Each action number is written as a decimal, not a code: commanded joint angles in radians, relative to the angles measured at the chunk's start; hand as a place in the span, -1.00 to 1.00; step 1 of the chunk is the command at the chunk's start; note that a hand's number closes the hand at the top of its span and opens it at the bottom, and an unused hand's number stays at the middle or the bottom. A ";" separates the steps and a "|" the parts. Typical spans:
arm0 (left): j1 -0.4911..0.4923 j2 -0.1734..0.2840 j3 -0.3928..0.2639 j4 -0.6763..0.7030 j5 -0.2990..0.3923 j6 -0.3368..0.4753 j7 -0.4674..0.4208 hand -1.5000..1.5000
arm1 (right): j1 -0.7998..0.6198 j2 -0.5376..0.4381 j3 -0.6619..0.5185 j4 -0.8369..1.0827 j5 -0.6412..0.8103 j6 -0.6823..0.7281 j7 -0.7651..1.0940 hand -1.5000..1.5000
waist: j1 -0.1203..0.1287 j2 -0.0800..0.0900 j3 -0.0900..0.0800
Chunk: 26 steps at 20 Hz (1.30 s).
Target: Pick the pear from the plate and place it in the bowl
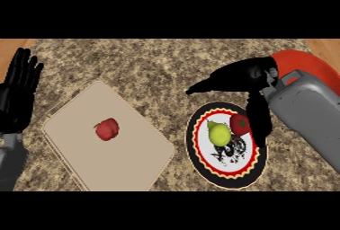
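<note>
Head view, nearest first: a plate (199, 155) at about five o'clock carries a yellow-green pear (218, 133) on its left half, with a red tomato (239, 124) touching it at its three o'clock, and a tan cutting board (133, 157) at seven o'clock bears a red pepper (107, 129). Farther up, the right hand (247, 75) hangs spread and grasping nothing, one finger reaching down past the tomato's right side, others pointing toward nine o'clock above the pear, apart from it. Behind it at two o'clock shows a red bowl (306, 63), and the left hand (19, 85) rests at nine o'clock, fingers straight.

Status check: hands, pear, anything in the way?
Right hand open above plate; left hand resting open at left edge. Pear on plate, ungrasped. Tomato touching it. Bowl partly hidden behind right forearm.
</note>
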 commanded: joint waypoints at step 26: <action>-0.005 -0.095 0.038 -0.016 -0.110 -0.037 0.023 0.00 | 0.142 0.130 0.046 0.382 0.701 -0.145 -0.643 -1.00 | 0.003 0.002 0.001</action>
